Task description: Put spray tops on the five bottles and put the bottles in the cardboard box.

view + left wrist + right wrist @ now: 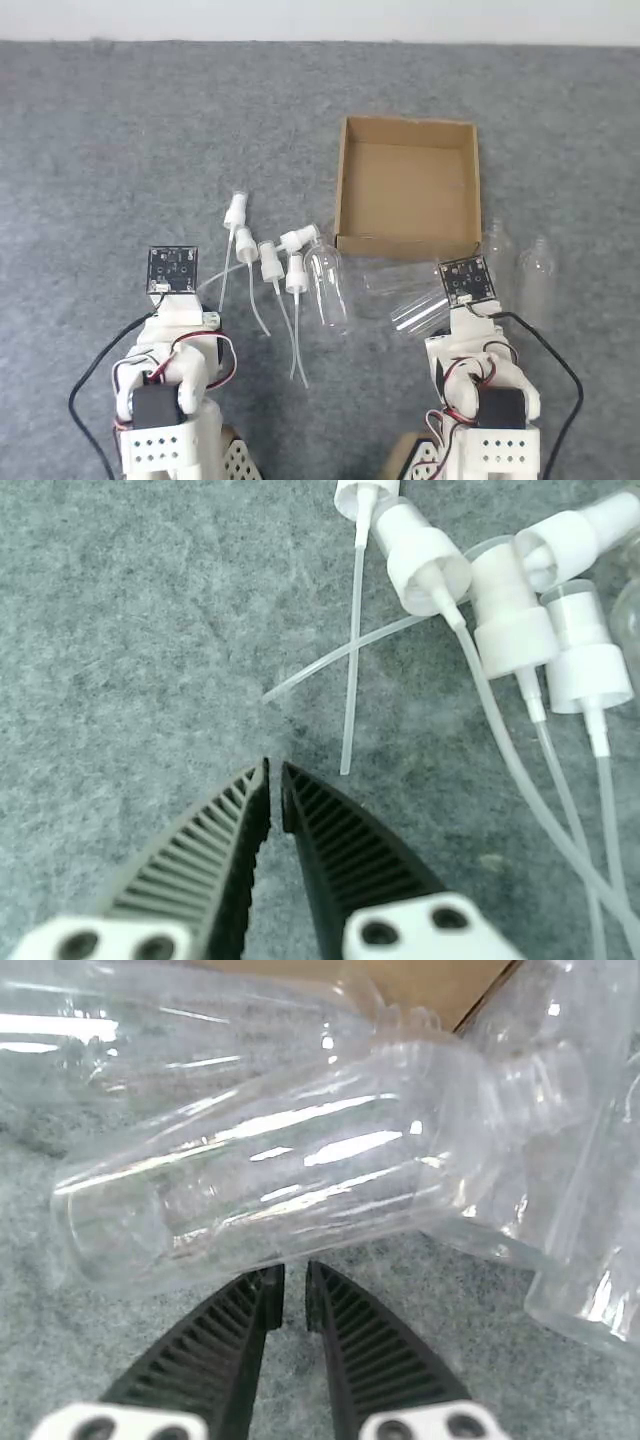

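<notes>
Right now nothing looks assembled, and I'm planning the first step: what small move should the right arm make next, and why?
Probably open the right gripper and ease it forward around the lying bottle just ahead. Its jaws are shut on nothing, that bottle's neck is bare, and the cardboard box holds no bottle yet, so grasping a bottle seems to come first.

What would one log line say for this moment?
left pincer: shut, empty, near spray tops | right pincer: shut, empty, beside bottles | cardboard box: empty
</notes>
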